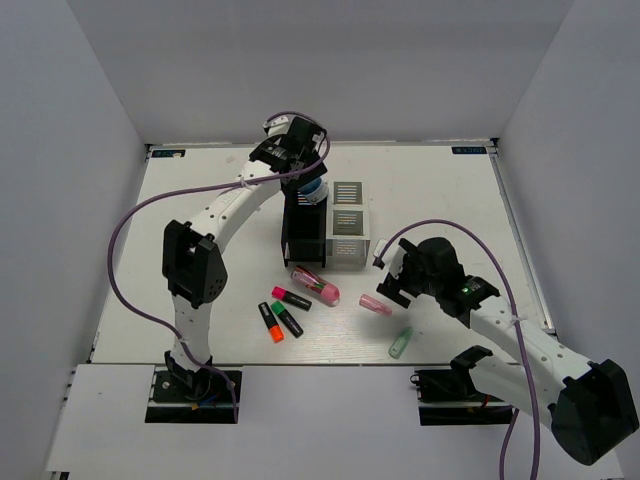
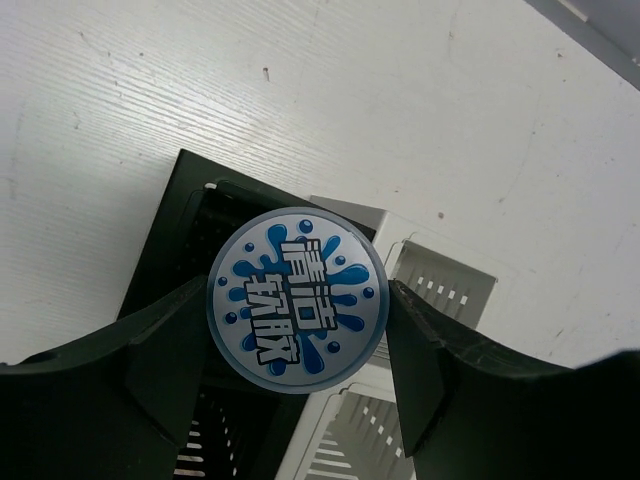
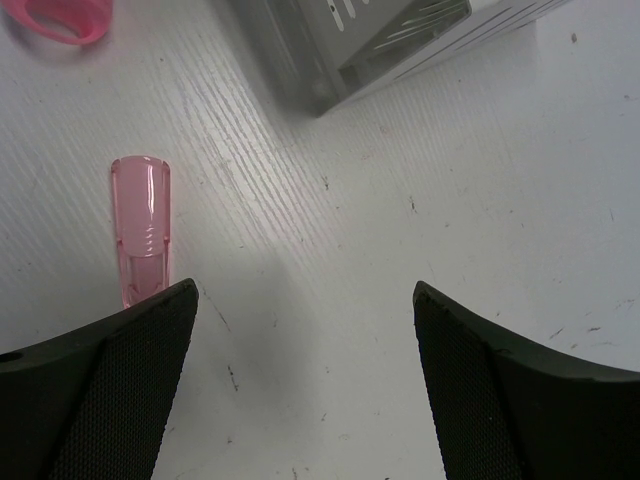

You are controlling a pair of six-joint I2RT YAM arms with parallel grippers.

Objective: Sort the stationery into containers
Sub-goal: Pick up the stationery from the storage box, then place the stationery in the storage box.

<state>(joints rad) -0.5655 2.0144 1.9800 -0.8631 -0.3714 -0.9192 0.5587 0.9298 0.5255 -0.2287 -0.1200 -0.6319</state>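
Note:
My left gripper (image 1: 308, 183) is shut on the blue-white tub (image 1: 314, 191), holding it over the far black bin of the containers (image 1: 345, 236). In the left wrist view the tub (image 2: 297, 299) sits between both fingers (image 2: 165, 350), above the black bin (image 2: 172, 215) and next to the white bins (image 2: 440, 282). My right gripper (image 1: 391, 281) is open and empty, low over the table, just right of the small pink piece (image 1: 376, 304), which also shows in the right wrist view (image 3: 140, 230). The pink capsule case (image 1: 316, 286), three highlighters (image 1: 290, 299) and the pale-green tube (image 1: 401, 342) lie on the table.
The green-ended (image 1: 289, 319) and orange-ended (image 1: 270, 322) highlighters lie side by side in front of the bins. A corner of a white bin (image 3: 400, 40) is just beyond my right gripper (image 3: 305, 300). White walls enclose the table on three sides.

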